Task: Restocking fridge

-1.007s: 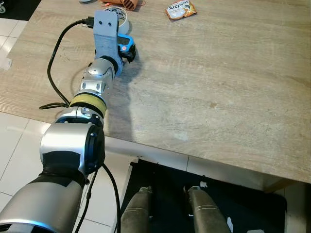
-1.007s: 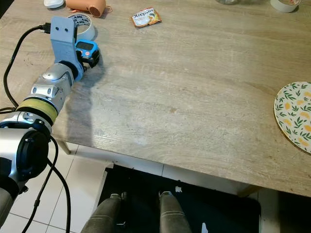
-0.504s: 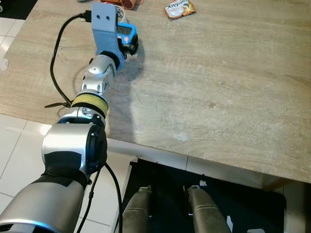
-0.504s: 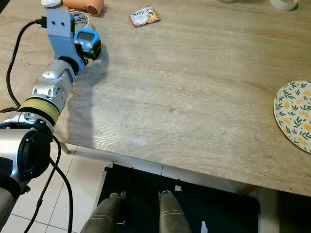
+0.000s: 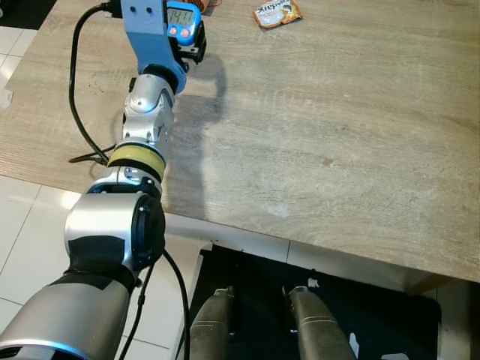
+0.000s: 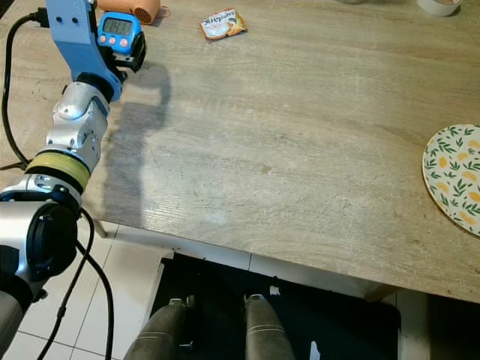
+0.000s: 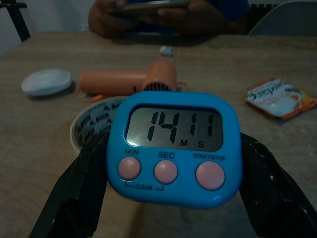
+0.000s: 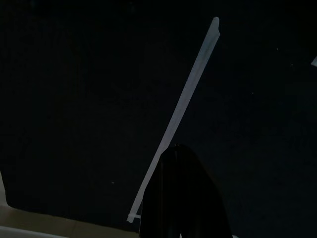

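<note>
Left wrist view has my left gripper (image 7: 173, 193) with its fingers (image 7: 74, 193) clenched on the blue timer's (image 7: 173, 148) sides, centre frame, raised off the counter (image 5: 337, 127). I judge it light, rigid, slick plastic; side edges grip best, clear of buttons.

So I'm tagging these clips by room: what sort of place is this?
Probably a home dining or kitchen area: a wooden table on a white tiled floor, bearing a lemon-patterned plate and a lozenge packet. The left end effector holds a blue kitchen timer.
</note>
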{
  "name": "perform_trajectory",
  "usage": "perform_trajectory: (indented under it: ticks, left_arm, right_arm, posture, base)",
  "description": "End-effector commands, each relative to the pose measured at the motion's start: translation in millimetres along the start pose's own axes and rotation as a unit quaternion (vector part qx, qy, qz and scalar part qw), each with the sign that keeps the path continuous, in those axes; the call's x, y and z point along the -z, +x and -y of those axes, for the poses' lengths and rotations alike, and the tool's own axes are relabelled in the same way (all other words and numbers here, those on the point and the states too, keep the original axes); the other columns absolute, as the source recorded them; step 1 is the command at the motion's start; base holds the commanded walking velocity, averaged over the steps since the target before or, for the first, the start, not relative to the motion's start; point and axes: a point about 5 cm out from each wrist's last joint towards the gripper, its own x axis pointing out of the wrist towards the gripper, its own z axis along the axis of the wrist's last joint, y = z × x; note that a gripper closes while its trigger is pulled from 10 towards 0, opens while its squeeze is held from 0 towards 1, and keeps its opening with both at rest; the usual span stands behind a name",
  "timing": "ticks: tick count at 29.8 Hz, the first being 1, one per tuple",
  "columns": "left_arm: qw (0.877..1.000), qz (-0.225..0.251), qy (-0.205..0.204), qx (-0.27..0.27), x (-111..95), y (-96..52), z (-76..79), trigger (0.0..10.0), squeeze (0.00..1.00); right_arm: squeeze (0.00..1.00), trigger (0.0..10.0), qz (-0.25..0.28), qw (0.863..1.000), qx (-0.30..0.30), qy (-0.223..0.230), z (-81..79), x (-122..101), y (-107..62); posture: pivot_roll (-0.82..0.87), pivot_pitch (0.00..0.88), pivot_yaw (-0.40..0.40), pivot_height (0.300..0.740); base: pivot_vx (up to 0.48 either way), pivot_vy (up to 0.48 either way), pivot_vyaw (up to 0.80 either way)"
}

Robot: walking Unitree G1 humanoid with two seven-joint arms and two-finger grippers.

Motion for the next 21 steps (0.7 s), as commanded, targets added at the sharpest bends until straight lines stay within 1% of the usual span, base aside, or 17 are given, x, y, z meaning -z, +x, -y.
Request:
perform_trajectory:
  ticks: [1,3,4,9,10,14,15,18,21]
  left_arm:
    - [1.000,-0.005,0.010,-0.002,10.4,-6.5,-2.6,8.8,0.00]
    - [1.000,-0.005,0.009,-0.008,13.9,-9.9,-7.5,8.7,0.00]
    - [1.000,-0.005,0.009,-0.008,13.9,-9.9,-7.5,8.7,0.00]
    - [1.000,0.002,0.012,-0.021,14.6,-13.4,-17.1,8.7,0.00]
    - [1.000,0.005,0.010,-0.023,14.0,-13.7,-18.3,8.4,0.00]
    - [1.000,0.014,0.006,-0.024,11.9,-13.7,-19.3,8.5,0.00]
    - [0.999,0.025,0.003,-0.022,8.2,-12.5,-18.8,8.7,0.00]
    - [0.999,0.027,0.003,-0.022,7.3,-12.2,-18.6,8.7,0.00]
    - [0.999,0.025,0.008,-0.021,7.4,-11.6,-17.5,8.9,0.00]
  right_arm:
    - [0.00,10.0,-0.035,0.999,-0.001,0.007,-0.1,21.2,-6.2]
    - [0.00,10.0,-0.035,0.999,0.000,0.004,2.6,22.2,-7.4]
    - [0.00,10.0,-0.035,0.999,0.000,0.004,2.6,22.2,-7.4]
    - [0.00,10.0,-0.037,0.999,0.001,0.001,5.6,26.4,-10.1]
    - [0.00,10.0,-0.038,0.999,0.001,0.001,6.2,27.6,-10.9]
    - [0.00,10.0,-0.039,0.999,0.001,0.000,7.1,29.8,-12.2]
    - [0.00,10.0,-0.040,0.999,0.001,-0.001,7.9,32.4,-13.8]
    - [0.00,10.0,-0.040,0.999,0.001,-0.002,8.2,33.2,-14.3]
    - [0.00,10.0,-0.038,0.999,0.001,-0.004,10.4,34.1,-15.7]
  posture:
    - [-0.14,0.467,0.029,0.740]
    - [-0.15,0.470,0.026,0.740]
    - [-0.15,0.470,0.026,0.740]
    - [-0.15,0.477,0.017,0.740]
    - [-0.16,0.480,0.014,0.740]
    - [-0.17,0.488,0.009,0.740]
    - [-0.17,0.498,0.004,0.740]
    - [-0.17,0.498,0.004,0.740]
    - [-0.19,0.516,-0.003,0.740]
  base:
    - [0.000,0.000,0.00]
    - [0.000,0.000,0.00]
    - [0.000,0.000,0.00]
    - [0.000,0.000,0.00]
    - [0.000,0.000,0.00]
    - [0.000,0.000,0.00]
    - [0.000,0.000,0.00]
    - [0.000,0.000,0.00]
    - [0.000,0.000,0.00]
